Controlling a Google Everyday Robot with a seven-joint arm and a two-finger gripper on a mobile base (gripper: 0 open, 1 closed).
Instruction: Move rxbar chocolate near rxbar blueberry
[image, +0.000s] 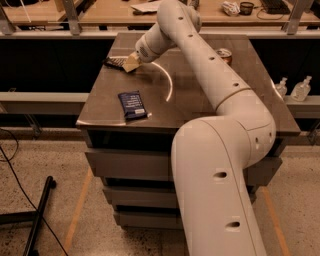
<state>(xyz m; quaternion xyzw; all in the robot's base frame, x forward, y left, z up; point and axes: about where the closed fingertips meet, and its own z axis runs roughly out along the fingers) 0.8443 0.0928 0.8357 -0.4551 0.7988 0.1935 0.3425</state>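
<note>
Our white arm (210, 70) stretches over the dark table (102, 107) toward its far left corner. The blue bar (132, 104) lies flat near the front left edge, well apart from the gripper (130, 63), which sits against the black bar (114, 62) — whether it is open or clamped, we cannot tell.

Dark cabinet (130, 167) on speckled floor (135, 241), wooden benches (100, 17) behind

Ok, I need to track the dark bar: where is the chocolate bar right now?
In the camera view, the chocolate bar lies at the far left of the table, right at the end effector, beyond the blue bar near the front edge.
</note>
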